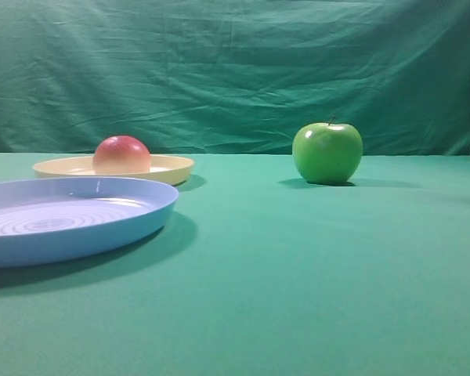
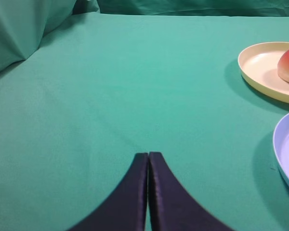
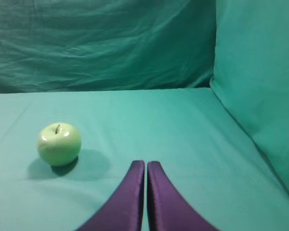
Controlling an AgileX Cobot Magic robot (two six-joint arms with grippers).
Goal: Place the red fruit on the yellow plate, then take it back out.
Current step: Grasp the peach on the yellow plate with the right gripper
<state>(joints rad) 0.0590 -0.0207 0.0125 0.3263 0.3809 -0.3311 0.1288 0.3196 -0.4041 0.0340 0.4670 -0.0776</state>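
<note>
Red fruit (image 1: 121,154) on plate, grippers closed, empty.

A shiny green apple (image 1: 327,153) stood alone on the green cloth (image 1: 313,266); a light blue plate (image 1: 63,218) sat well apart.

The green surface (image 1: 298,282) lies bare between the blue plate (image 1: 78,227) on the left and the green apple (image 1: 327,153) at right. The blue plate stands just before the yellow plate (image 1: 172,166), crowding any low frontal path to the red fruit (image 1: 121,154); above it is open.
</note>
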